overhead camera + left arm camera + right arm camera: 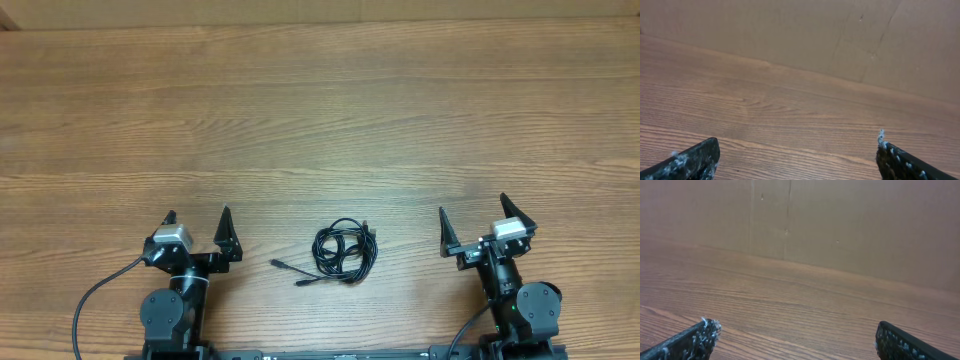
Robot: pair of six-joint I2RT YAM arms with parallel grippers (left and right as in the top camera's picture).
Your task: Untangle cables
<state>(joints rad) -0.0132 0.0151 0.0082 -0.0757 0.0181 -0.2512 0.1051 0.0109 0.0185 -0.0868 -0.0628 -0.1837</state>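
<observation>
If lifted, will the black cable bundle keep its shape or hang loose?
The cables are thin cords in loose loops, so they will probably sag when lifted. They look light, so a push would likely slide the whole bundle over the table. The loose plug end may trail behind.

Left arm sitting folded at near left edge. Left gripper [198, 212] pointing toward far side, jaws standing wide apart, gripping nothing. Right arm sitting folded at near right edge. Right gripper [472, 204] pointing toward far side, leaning slightly left, jaws likewise spread wide, gripping nothing. Both grippers staying well apart from each other. In wrist views, black fingertips [690, 160] showing only at lower corners, flecked with pale specks.
</observation>
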